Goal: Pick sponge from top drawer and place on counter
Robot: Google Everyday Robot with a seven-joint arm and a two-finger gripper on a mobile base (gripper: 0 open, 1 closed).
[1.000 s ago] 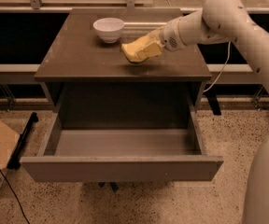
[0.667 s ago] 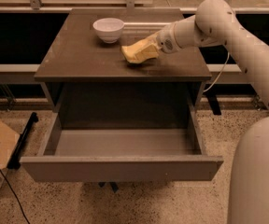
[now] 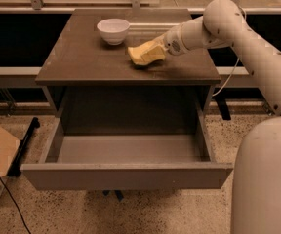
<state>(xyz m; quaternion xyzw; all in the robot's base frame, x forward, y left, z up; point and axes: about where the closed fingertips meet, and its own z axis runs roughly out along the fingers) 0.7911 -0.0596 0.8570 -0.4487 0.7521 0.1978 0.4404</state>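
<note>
gripper (image 3: 149, 51) is low over the counter (image 3: 82, 65), reaching in from the arm side toward the white bowl (image 3: 113, 30). sponge (image 3: 136, 57) sits at its tip on the bowl-facing end, at or just off the surface, with shadow under it. both are the same yellow and merge, so can't tell if the grip is clamped or let go. sponge's long axis looks roughly in line with the wrist. bowl is near but apart. top drawer (image 3: 126, 175) is open below. my read: make sure the sponge is released, then retreat back along the wrist line
</note>
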